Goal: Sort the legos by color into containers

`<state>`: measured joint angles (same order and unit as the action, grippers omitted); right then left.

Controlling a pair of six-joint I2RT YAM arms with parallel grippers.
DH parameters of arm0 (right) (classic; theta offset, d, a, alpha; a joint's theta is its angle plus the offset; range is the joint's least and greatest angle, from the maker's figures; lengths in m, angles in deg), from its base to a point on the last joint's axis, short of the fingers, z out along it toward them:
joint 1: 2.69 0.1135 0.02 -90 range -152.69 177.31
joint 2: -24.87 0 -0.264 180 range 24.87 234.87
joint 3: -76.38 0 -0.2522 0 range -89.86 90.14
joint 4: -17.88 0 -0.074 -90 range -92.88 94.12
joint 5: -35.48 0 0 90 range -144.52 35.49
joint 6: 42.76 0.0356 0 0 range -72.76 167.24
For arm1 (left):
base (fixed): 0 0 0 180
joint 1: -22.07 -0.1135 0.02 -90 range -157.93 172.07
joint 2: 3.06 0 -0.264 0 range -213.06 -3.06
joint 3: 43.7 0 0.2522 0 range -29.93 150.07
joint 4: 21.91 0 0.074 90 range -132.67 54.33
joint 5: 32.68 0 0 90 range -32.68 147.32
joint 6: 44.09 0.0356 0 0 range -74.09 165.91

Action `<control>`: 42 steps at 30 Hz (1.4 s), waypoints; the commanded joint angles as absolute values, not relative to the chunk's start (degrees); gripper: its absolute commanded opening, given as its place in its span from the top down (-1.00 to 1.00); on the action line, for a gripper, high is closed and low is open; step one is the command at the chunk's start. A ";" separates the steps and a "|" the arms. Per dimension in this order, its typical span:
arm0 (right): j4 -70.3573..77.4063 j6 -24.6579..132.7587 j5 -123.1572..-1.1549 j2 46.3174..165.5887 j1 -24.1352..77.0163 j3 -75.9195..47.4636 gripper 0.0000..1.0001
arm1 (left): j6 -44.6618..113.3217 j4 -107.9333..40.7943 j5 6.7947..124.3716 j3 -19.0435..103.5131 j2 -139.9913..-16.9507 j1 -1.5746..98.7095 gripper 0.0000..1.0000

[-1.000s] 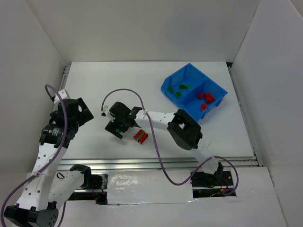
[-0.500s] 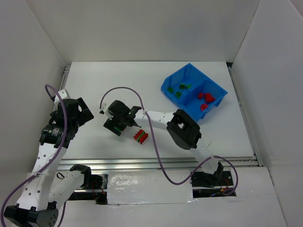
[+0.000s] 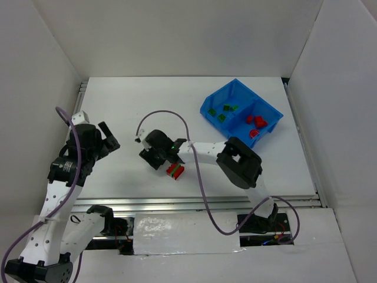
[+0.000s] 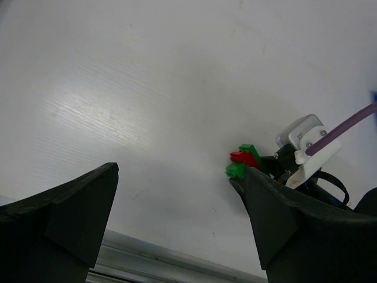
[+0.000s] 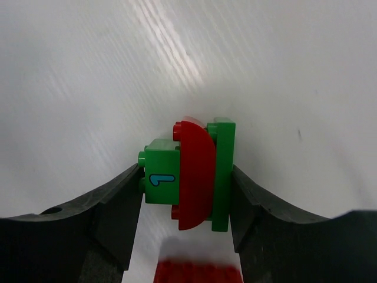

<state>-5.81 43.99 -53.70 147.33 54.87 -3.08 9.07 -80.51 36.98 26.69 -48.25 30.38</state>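
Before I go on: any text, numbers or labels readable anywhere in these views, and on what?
"1": light blue digit on the side of the small green studded plastic brick between the fingers of the right gripper.
No other text or label is readable in any view.

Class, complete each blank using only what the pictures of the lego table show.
1. The bin is coloured ___.
2. Inside it, green legos lie apart from ___ ones.
3. The right gripper grips a stack that runs green, ___, green.
4. The left gripper is open and holds ___.

Missing words: blue; red; red; nothing.
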 commanded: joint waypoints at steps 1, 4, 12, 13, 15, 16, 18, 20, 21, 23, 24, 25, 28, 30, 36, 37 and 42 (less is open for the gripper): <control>1.29 49.41 -52.40 134.41 54.27 -11.61 1.00 | 7.06 -76.55 49.99 27.37 -47.98 30.07 -0.99; 7.62 53.20 -52.41 124.48 54.36 -21.20 1.00 | 4.70 -72.86 61.57 27.11 -48.06 30.07 -0.99; 11.50 57.51 -53.28 109.26 54.62 -30.18 1.00 | -1.99 -58.18 81.83 20.61 -51.13 30.42 -0.99; 11.85 58.13 -53.55 108.55 54.62 -30.36 1.00 | -2.34 -57.56 82.63 20.43 -51.75 30.50 -0.99; 12.03 58.57 -54.25 106.88 54.79 -30.54 1.00 | -2.60 -55.28 84.74 19.82 -52.89 30.94 -0.99; 12.20 59.10 -54.25 106.44 54.88 -30.45 0.99 | -2.78 -54.58 85.44 19.55 -53.16 31.12 -0.99; 12.03 59.36 -55.47 105.82 55.14 -29.83 0.98 | -3.13 -52.20 86.94 19.11 -53.95 32.08 -0.99; 12.03 59.54 -55.48 105.82 55.41 -29.13 0.97 | -3.66 -50.98 86.94 19.02 -54.30 33.66 -0.99; 12.12 59.54 -55.31 105.91 55.32 -28.96 0.97 | -3.83 -50.62 86.51 19.02 -54.48 34.19 -0.99; 12.12 59.72 -55.13 106.34 55.41 -28.34 0.97 | -4.27 -49.83 86.24 18.93 -54.66 35.94 -0.99; 12.03 59.72 -54.96 106.52 55.41 -28.16 0.97 | -4.28 -48.95 86.24 18.76 -54.83 36.30 -0.99; 11.94 59.72 -55.04 106.52 55.41 -27.99 0.97 | -4.54 -48.86 86.15 18.76 -54.92 36.74 -0.98; 12.99 59.89 -54.78 105.74 55.50 -28.07 0.97 | -4.72 -48.51 85.80 18.06 -55.62 37.71 -0.91; 13.61 60.07 -54.78 105.29 55.41 -28.25 0.97 | -4.80 -48.16 86.15 17.26 -56.58 37.89 -0.87; 15.10 60.24 -53.12 103.97 55.41 -28.34 0.96 | -4.19 -48.15 85.71 16.47 -57.91 38.59 -0.82; 15.28 60.24 -52.85 103.89 55.41 -28.34 0.96 | -4.10 -48.07 85.71 16.47 -57.91 38.68 -0.82; 16.07 60.51 -51.79 104.24 55.41 -28.34 0.95 | -4.54 -46.22 87.82 16.65 -58.00 39.21 -0.57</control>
